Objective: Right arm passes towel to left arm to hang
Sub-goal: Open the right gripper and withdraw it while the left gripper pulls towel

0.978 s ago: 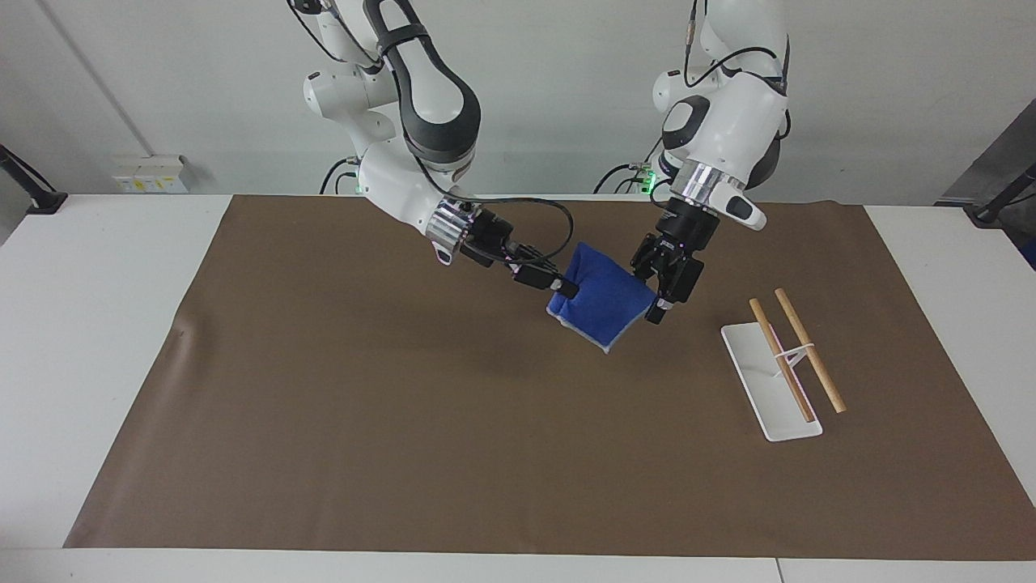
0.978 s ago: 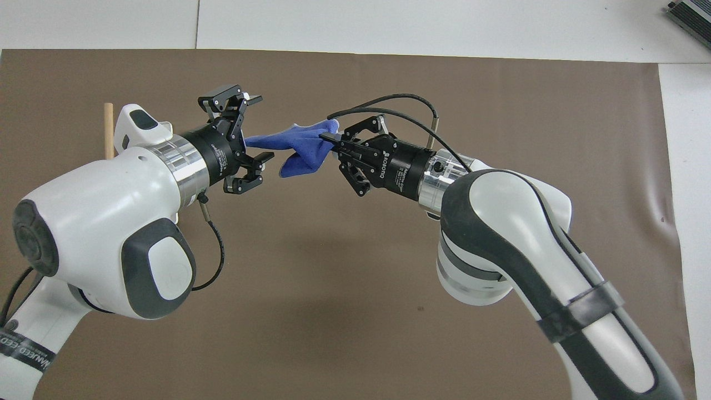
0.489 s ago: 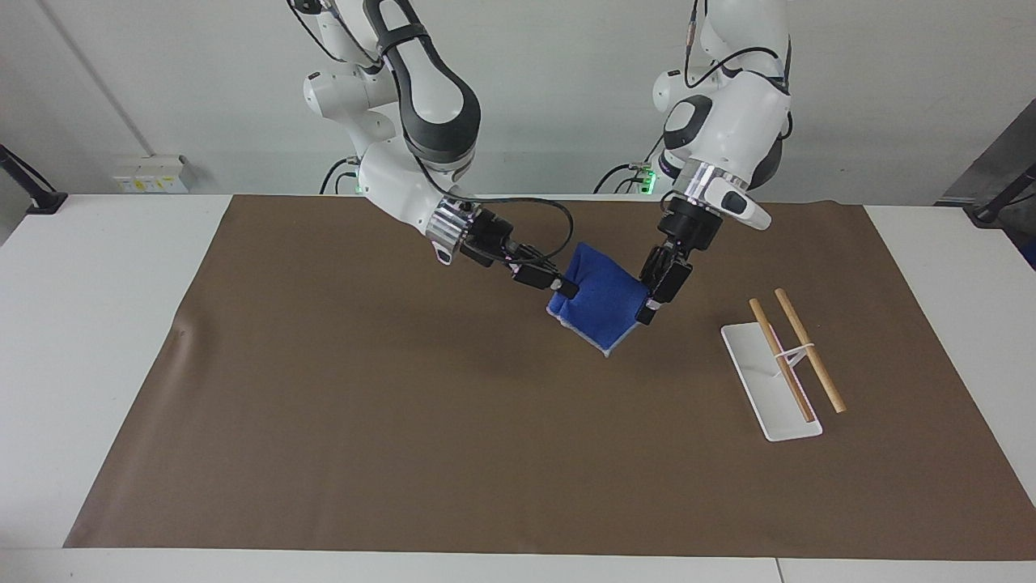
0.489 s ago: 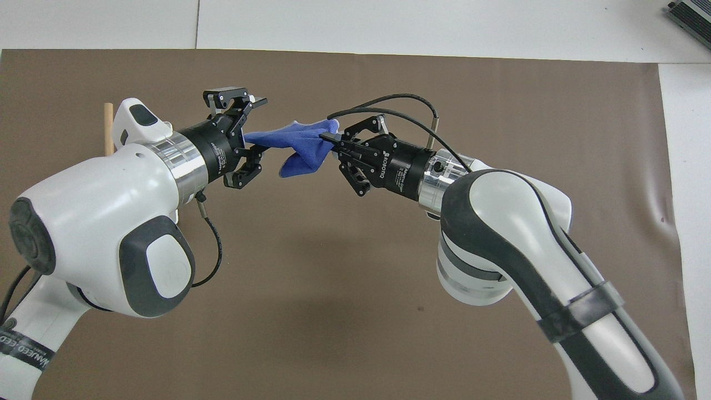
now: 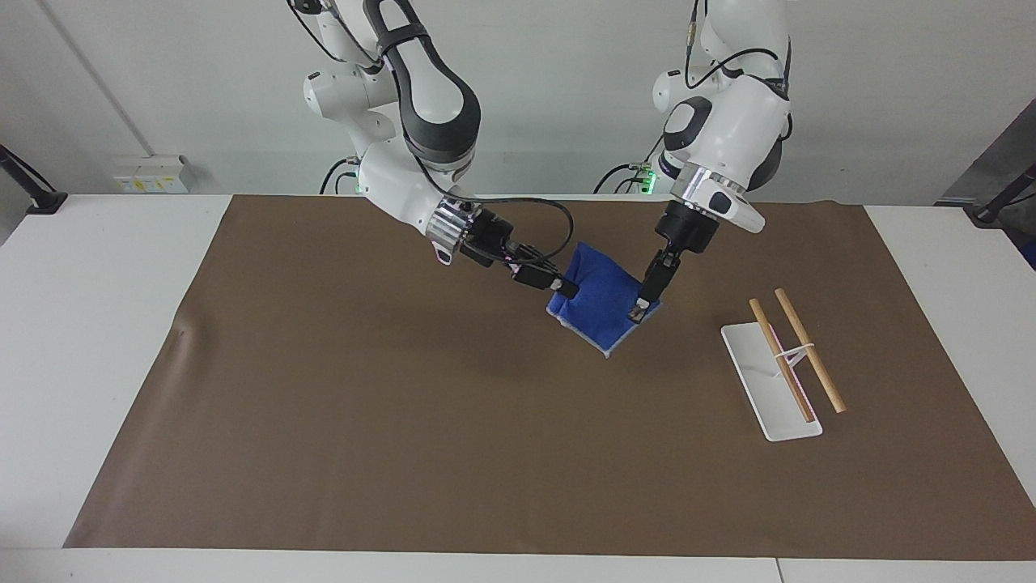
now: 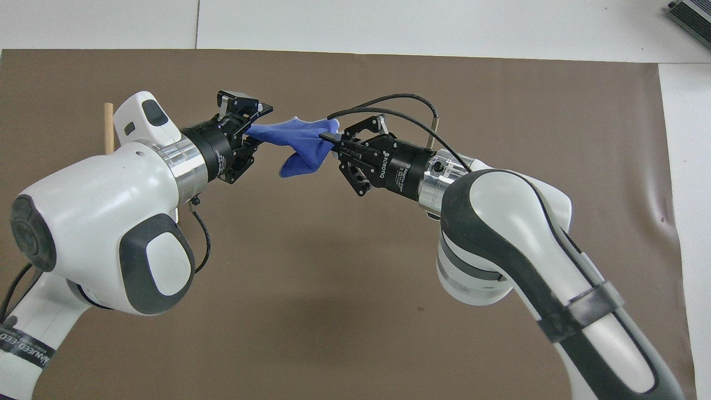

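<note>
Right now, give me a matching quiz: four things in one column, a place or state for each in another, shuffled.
1. towel
2. right gripper
3. left gripper
4. wooden rods

A. on the white stand
B. held up between both grippers
C. closing on the towel's edge toward the stand
D. shut on the towel's other edge

Pairs: 1-B, 2-D, 3-C, 4-A

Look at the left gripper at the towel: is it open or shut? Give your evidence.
Partly open, still closing. The left gripper has its fingers still apart, closing on one end of the towel, which hangs in the air between it and the right gripper.
</note>
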`<action>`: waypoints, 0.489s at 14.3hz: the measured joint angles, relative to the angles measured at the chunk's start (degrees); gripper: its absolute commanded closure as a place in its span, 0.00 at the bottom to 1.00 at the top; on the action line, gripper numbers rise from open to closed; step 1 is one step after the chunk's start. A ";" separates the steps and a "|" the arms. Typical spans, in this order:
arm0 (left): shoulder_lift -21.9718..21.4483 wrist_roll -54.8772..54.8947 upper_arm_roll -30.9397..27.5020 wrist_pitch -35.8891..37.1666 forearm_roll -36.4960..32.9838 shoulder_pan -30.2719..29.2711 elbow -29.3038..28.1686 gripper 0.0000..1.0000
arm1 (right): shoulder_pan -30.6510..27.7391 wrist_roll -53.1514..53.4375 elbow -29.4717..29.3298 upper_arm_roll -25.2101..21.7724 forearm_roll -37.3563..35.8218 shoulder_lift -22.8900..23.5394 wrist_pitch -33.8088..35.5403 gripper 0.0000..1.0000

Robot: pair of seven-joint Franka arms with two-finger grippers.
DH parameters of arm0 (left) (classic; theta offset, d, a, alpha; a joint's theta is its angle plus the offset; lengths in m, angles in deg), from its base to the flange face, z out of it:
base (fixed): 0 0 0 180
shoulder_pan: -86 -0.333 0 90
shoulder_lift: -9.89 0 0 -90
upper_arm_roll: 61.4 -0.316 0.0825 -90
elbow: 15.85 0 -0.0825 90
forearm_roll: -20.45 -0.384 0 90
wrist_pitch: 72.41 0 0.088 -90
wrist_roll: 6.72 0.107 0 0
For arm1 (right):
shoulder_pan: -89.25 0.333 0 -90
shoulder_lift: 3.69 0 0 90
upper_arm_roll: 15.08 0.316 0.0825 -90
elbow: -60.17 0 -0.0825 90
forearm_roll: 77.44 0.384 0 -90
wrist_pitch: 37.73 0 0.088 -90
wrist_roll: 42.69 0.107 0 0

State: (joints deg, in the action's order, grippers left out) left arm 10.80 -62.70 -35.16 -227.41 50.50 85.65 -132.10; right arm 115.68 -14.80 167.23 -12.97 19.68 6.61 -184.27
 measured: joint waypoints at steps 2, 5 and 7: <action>0.00 1.67 -0.01 0.90 0.00 0.00 0.00 1.00 | 0.00 0.00 0.00 0.00 0.00 0.00 0.00 1.00; 0.00 6.28 -0.07 1.04 0.00 -0.01 0.01 1.00 | 0.00 0.00 0.00 0.00 0.00 0.00 0.00 0.93; 0.00 9.57 -0.31 1.04 0.00 -0.13 0.09 1.00 | -0.01 -0.08 -0.01 0.00 0.00 0.00 -0.01 0.10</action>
State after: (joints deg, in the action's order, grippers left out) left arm 10.80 -53.13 -35.47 -226.37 50.50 85.52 -132.01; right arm 115.67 -14.88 167.22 -12.97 19.68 6.61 -184.28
